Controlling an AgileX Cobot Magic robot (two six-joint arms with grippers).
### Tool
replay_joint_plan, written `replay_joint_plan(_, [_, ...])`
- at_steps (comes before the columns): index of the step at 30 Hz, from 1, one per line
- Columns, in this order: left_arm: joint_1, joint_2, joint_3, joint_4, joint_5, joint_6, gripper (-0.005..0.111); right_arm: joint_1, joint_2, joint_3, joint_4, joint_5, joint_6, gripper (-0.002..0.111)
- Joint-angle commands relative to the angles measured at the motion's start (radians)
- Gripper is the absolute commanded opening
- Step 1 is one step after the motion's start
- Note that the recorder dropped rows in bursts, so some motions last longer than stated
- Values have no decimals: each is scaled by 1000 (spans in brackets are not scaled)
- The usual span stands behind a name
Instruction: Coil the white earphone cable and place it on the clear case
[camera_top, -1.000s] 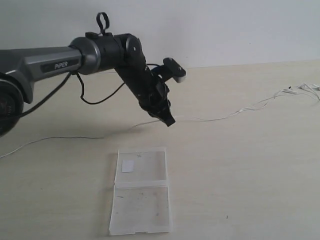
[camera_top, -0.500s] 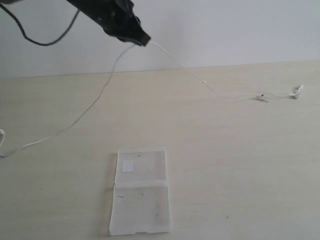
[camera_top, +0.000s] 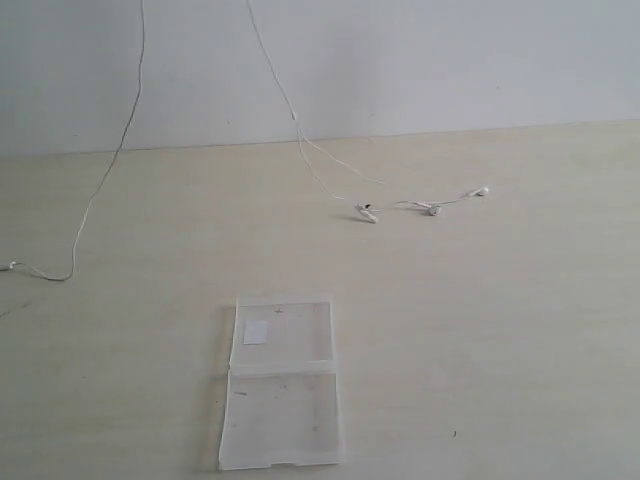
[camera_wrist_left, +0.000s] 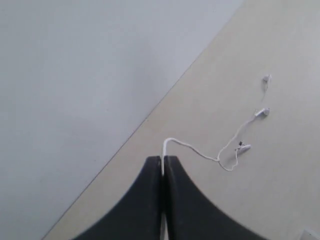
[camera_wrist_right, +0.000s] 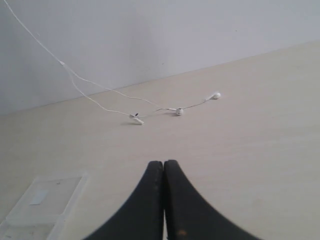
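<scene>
The white earphone cable hangs in two strands from above the exterior view's top edge. One strand drops to the earbuds and the inline remote on the table; the other falls to the plug end at the far left. My left gripper is shut on the cable, high above the table and out of the exterior view. Shut with nothing between its fingers, my right gripper is also outside the exterior view. The clear case lies open and flat near the front edge, also seen as the case.
A pale wall rises behind the beige table. The case's white sticker is on its far half.
The left arm has risen out of the exterior view with the cable. The earbuds and remote have been dragged left across the table, and the plug side now hangs steeply.
</scene>
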Motion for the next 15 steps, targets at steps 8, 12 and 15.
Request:
replay_joint_plan(8, [132,-99,1,-39,129,-5,0,2,-6,5,-6,-3,-1,0])
replay_joint_plan(12, [220,-174,1,-129,141,-7,0,2,-6,5,-6,-3,-1,0])
replay_joint_plan(15, [287,-250,1,-219,85,17,0,2,-6,5,-6,-3,-1,0])
